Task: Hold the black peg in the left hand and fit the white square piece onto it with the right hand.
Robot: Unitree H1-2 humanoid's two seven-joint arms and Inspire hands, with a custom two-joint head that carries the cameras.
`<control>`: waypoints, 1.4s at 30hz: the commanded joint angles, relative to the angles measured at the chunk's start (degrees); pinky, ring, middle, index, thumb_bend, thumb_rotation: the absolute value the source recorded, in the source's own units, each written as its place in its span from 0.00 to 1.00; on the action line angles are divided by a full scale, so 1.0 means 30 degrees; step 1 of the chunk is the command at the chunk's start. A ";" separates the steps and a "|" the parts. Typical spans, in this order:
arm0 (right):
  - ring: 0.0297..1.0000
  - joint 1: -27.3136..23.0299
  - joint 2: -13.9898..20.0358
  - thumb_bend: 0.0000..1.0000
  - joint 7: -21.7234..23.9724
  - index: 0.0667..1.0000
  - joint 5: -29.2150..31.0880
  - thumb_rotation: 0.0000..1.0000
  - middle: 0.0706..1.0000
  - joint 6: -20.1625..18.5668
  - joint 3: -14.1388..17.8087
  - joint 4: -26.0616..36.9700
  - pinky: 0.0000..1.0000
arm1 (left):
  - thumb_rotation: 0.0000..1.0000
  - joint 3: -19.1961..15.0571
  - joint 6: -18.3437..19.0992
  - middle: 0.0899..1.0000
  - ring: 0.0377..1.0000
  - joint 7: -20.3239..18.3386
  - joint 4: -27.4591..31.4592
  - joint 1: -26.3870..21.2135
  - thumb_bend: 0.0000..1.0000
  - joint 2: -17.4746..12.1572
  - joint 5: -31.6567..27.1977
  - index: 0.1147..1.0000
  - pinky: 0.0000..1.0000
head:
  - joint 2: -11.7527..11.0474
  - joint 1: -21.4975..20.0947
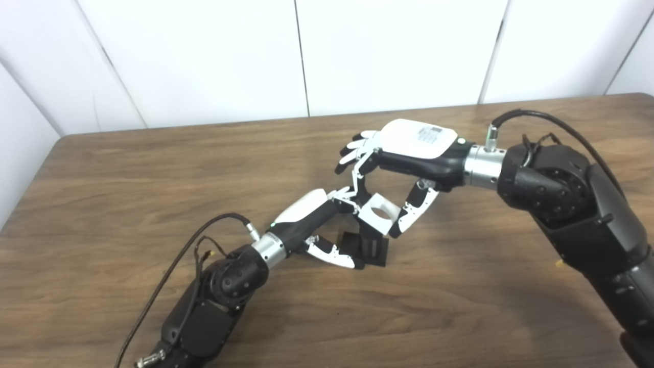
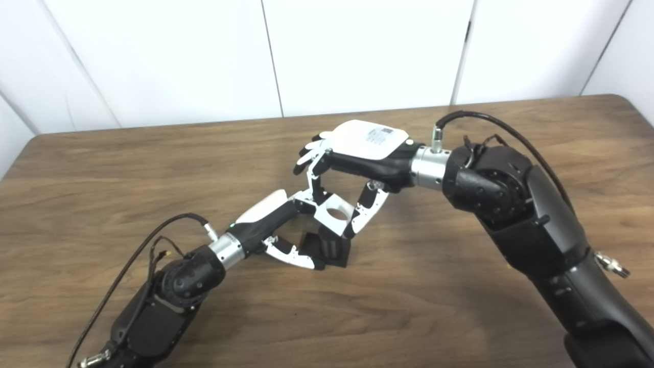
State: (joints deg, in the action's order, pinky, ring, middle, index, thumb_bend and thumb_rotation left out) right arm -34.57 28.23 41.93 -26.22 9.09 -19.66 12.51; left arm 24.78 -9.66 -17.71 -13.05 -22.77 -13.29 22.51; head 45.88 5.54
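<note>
- While one black peg (image 1: 372,244) stands on the table (image 1: 127,168), the left hand (image 1: 317,225) grips it.
- Right hand (image 1: 403,153) pinches one white piece (image 1: 379,213) over it.

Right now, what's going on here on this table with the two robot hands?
The robot is fitting two parts together on the wooden table. Its left hand steadies the black peg, which stands on its square base on the tabletop. The right hand reaches in from above, pinching the white square piece between fingers and thumb. The piece, tilted, sits at the top of the peg, its round hole still open to view, so it doesn't look pushed down yet.
</note>
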 commanded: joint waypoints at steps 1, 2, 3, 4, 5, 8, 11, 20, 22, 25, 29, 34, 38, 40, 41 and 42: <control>0.91 -0.0694 -0.0202 0.52 -0.0640 0.44 0.0117 0.15 0.82 0.0348 0.0160 -0.0005 0.97 | 0.07 0.0492 0.0534 0.93 1.00 -0.0400 -0.0225 0.0220 0.52 0.0002 0.0823 0.42 1.00 | 0.0043 0.0061; 0.92 -0.0658 -0.0266 0.52 -0.0645 0.44 0.0086 0.15 0.82 0.0325 0.0121 -0.0069 0.97 | 0.07 0.0495 0.0560 0.93 1.00 -0.0405 -0.0212 0.0223 0.52 -0.0001 0.0835 0.42 1.00 | 0.0066 0.0090; 0.92 -0.0629 -0.0333 0.52 -0.0641 0.44 0.0022 0.15 0.82 0.0305 0.0065 -0.0104 0.98 | 0.07 0.0505 0.0585 0.93 1.00 -0.0416 -0.0201 0.0219 0.52 -0.0009 0.0860 0.42 1.00 | 0.0083 0.0123; 0.92 -0.0610 -0.0386 0.52 -0.0632 0.44 -0.0050 0.14 0.82 0.0302 0.0008 -0.0131 0.98 | 0.07 0.0511 0.0594 0.93 1.00 -0.0417 -0.0203 0.0213 0.52 -0.0016 0.0879 0.42 1.00 | 0.0083 0.0123; 0.92 -0.0588 -0.0444 0.52 -0.0640 0.44 -0.0121 0.14 0.82 0.0355 -0.0059 -0.0189 0.98 | 0.07 0.0512 0.0584 0.93 1.00 -0.0398 -0.0214 0.0207 0.52 -0.0022 0.0903 0.42 1.00 | 0.0083 0.0123; 0.92 -0.0522 -0.0553 0.52 -0.0630 0.44 -0.0278 0.15 0.82 0.0407 -0.0243 -0.0280 0.97 | 0.07 0.0480 0.0508 0.93 1.00 -0.0307 -0.0240 0.0189 0.52 -0.0012 0.0914 0.42 1.00 | 0.0132 0.0116; 0.92 -0.0443 -0.0607 0.52 -0.0687 0.44 -0.0270 0.15 0.83 0.0586 -0.0374 -0.0416 0.96 | 0.07 0.0467 0.0557 0.93 1.00 -0.0295 -0.0146 0.0154 0.52 -0.0013 0.0939 0.42 1.00 | 0.0162 0.0189; 0.90 0.0095 -0.0691 0.52 -0.0711 0.44 -0.0060 0.14 0.81 0.1075 -0.0705 -0.0958 0.94 | 0.07 0.0436 0.0691 0.93 1.00 -0.0372 0.0157 0.0202 0.52 -0.0088 0.0858 0.42 1.00 | 0.0313 0.0224; 0.89 0.0243 -0.0680 0.52 -0.0811 0.44 -0.0122 0.14 0.81 0.1247 -0.0779 -0.1117 0.94 | 0.07 0.0454 0.0831 0.93 1.00 -0.0434 0.0280 0.0216 0.52 -0.0126 0.0876 0.42 1.00 | 0.0321 0.0229; 0.90 0.0383 -0.0635 0.52 -0.0837 0.44 -0.0106 0.14 0.81 0.1271 -0.0868 -0.1280 0.94 | 0.07 0.0495 0.0928 0.93 1.00 -0.0453 0.0364 0.0207 0.52 -0.0196 0.0910 0.42 1.00 | 0.0344 0.0261; 0.90 0.0449 -0.0631 0.52 -0.0927 0.44 -0.0179 0.14 0.81 0.1328 -0.0900 -0.1430 0.95 | 0.07 0.0528 0.0914 0.93 1.00 -0.0411 0.0430 0.0208 0.52 -0.0274 0.0986 0.42 1.00 | 0.0368 0.0167; 0.90 0.0474 -0.0601 0.52 -0.0911 0.44 -0.0161 0.14 0.82 0.1215 -0.0939 -0.1542 0.95 | 0.08 0.0506 0.1062 0.93 1.00 -0.0552 0.0567 0.0287 0.52 -0.0306 0.0814 0.42 1.00 | 0.0408 0.0184; 0.90 0.0484 -0.0613 0.52 -0.1085 0.44 -0.0206 0.14 0.81 0.1408 -0.1000 -0.1730 0.94 | 0.08 0.0533 0.1064 0.93 1.00 -0.0589 0.0559 0.0321 0.52 -0.0265 0.0748 0.42 1.00 | 0.0438 0.0222; 0.90 0.0467 -0.0621 0.52 -0.1185 0.44 -0.0235 0.14 0.81 0.1502 -0.1028 -0.1861 0.94 | 0.08 0.0546 0.0975 0.93 1.00 -0.0554 0.0510 0.0329 0.52 -0.0239 0.0732 0.42 1.00 | 0.0455 0.0229; 0.90 0.0443 -0.0624 0.52 -0.1214 0.44 -0.0234 0.14 0.81 0.1513 -0.1039 -0.1916 0.94 | 0.08 0.0547 0.0958 0.93 1.00 -0.0537 0.0486 0.0334 0.52 -0.0226 0.0730 0.42 1.00 | 0.0455 0.0229; 0.90 0.0398 -0.0630 0.52 -0.1254 0.44 -0.0247 0.14 0.81 0.1531 -0.1053 -0.1978 0.94 | 0.08 0.0544 0.0939 0.93 1.00 -0.0524 0.0453 0.0338 0.52 -0.0215 0.0718 0.42 1.00 | 0.0455 0.0229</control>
State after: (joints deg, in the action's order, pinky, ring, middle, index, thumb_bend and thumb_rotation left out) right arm -31.75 26.29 38.90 -26.57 12.30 -22.85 6.91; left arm 25.11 -7.69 -17.66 -11.63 -22.49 -13.38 22.71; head 47.20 6.15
